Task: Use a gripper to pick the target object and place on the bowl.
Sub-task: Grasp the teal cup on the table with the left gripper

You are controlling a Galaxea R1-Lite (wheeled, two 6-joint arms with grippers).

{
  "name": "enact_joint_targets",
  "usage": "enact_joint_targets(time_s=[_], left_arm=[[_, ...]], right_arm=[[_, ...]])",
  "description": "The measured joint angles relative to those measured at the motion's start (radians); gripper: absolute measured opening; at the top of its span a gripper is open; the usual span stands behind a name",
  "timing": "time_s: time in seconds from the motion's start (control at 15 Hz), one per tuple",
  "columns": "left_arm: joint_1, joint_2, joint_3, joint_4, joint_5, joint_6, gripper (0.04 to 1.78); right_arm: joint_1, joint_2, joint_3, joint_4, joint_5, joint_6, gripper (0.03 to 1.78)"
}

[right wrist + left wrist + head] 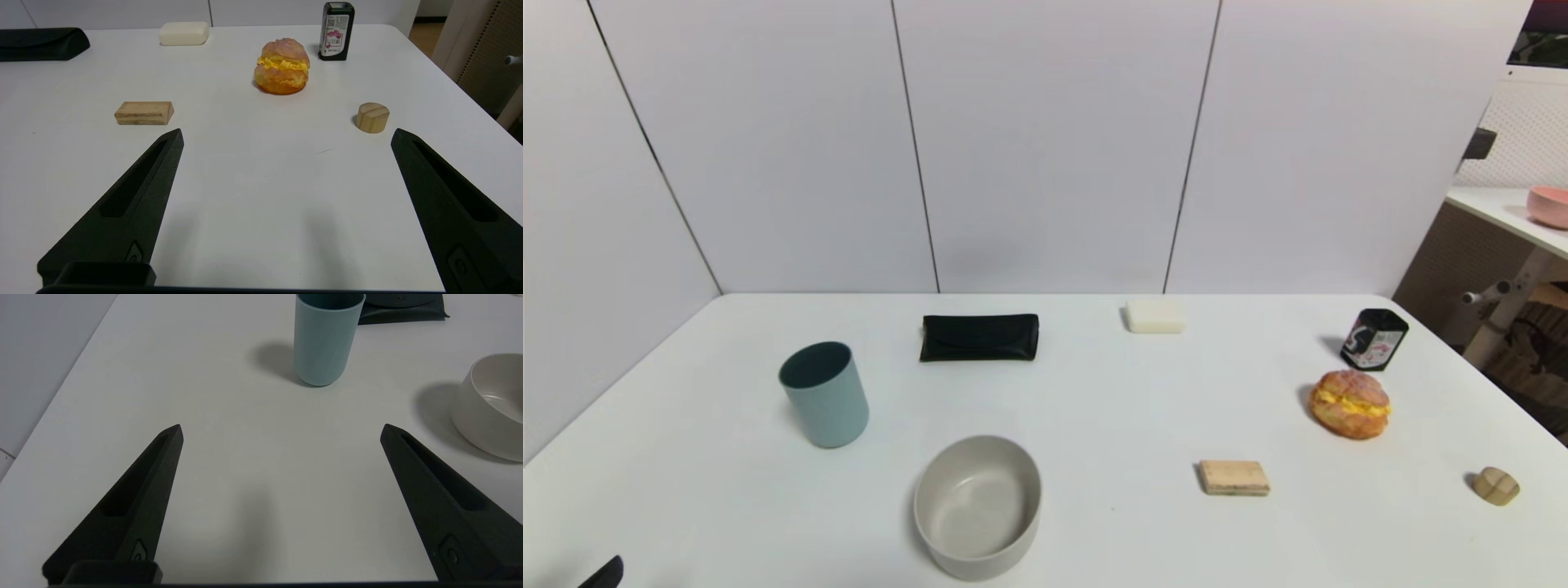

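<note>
The pale blue-grey tumbler (825, 394) stands upright on the white table at the left; it also shows in the left wrist view (327, 339). The grey-beige bowl (978, 506) sits empty near the front, right of the tumbler, and shows in the left wrist view (490, 406). My left gripper (281, 430) is open and empty, well above the table's near left part, well short of the tumbler; only a tip shows in the head view (603, 574). My right gripper (286, 136) is open and empty over the table's near right part.
A black case (979, 336) lies behind the tumbler. A white soap bar (1154, 316), a black printed tin (1374, 340), a bun (1350, 403), a wooden block (1234, 478) and a wooden knob (1496, 485) lie to the right. A pink bowl (1548, 206) sits on a far shelf.
</note>
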Motion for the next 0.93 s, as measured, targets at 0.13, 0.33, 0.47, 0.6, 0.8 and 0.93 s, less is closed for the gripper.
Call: enact_joint_targets(time_s=[0.13, 0.33, 0.47, 0.6, 0.8, 0.93], left_arm=[[-0.031, 0.155, -0.068, -0.011, 0.002, 0.001, 1.71], [-0.085, 0.381, -0.151, -0.050, 0.003, 0.003, 1.71], [-0.127, 0.501, -0.176, -0.099, 0.003, 0.004, 1.71], [-0.164, 0.598, -0.188, -0.124, 0.003, 0.004, 1.71], [-0.182, 0.693, -0.192, -0.127, 0.003, 0.006, 1.71], [-0.185, 0.741, -0.198, -0.128, 0.003, 0.007, 1.71]], right_arm=[[0.000, 0.000, 0.000, 0.000, 0.000, 0.001, 1.75], [0.000, 0.000, 0.000, 0.000, 0.000, 0.001, 1.75], [0.000, 0.000, 0.000, 0.000, 0.000, 0.000, 1.75], [0.000, 0.000, 0.000, 0.000, 0.000, 0.000, 1.75], [0.000, 0.000, 0.000, 0.000, 0.000, 0.000, 1.75], [0.000, 0.000, 0.000, 0.000, 0.000, 0.000, 1.75]])
